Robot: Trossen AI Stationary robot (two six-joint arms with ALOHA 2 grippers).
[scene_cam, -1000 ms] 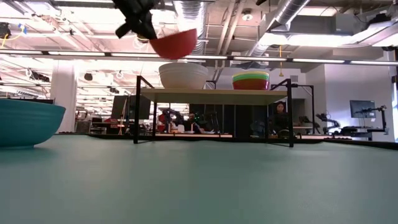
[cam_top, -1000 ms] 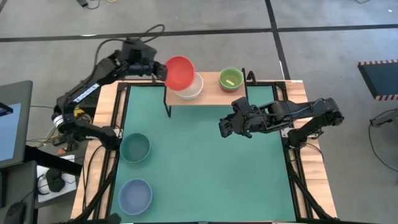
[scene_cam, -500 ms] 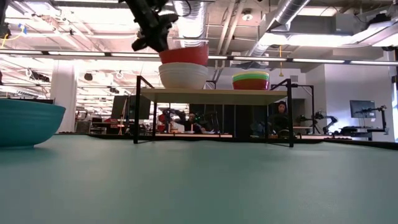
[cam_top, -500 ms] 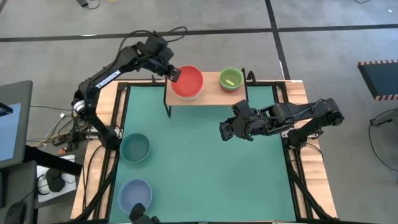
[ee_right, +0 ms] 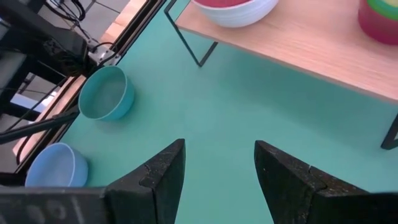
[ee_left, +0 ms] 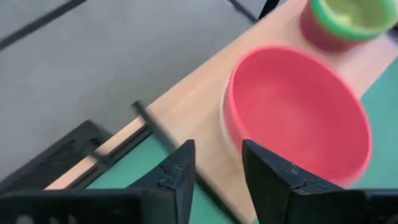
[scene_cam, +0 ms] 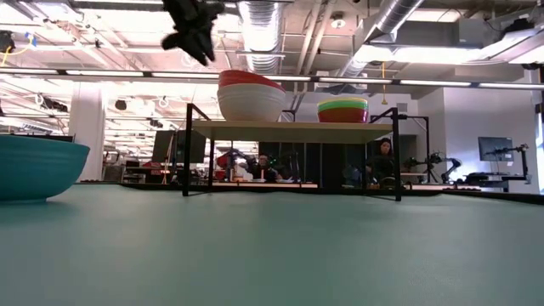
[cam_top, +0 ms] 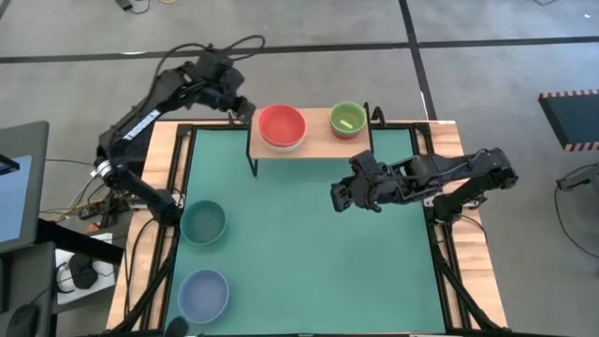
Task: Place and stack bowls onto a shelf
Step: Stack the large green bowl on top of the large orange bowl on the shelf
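The red bowl (cam_top: 282, 124) sits nested in the white bowl (scene_cam: 251, 104) on the left half of the shelf (cam_top: 318, 139), its rim (scene_cam: 251, 78) showing above the white one. A stack topped by a green bowl (cam_top: 347, 118) stands on the shelf's right half. My left gripper (cam_top: 241, 105) hangs open just left of the red bowl (ee_left: 298, 118) and above it (scene_cam: 194, 32), touching nothing. My right gripper (cam_top: 339, 197) hovers open over the mat in front of the shelf, with nothing between its fingers (ee_right: 217, 177).
A dark teal bowl (cam_top: 203, 223) and a pale blue bowl (cam_top: 203, 293) stand on the green mat (cam_top: 309, 253) near its left edge, also in the right wrist view as teal bowl (ee_right: 107, 93) and pale blue bowl (ee_right: 56, 167). Thin black shelf legs (scene_cam: 187, 149) stand at the mat's far side.
My left gripper has carried the red bowl toward the right and down into the white bowl, then opened and let go. It has since drawn back up and toward the table's left edge. The red bowl, tilted in the air before, now rests slightly tilted in the white bowl.
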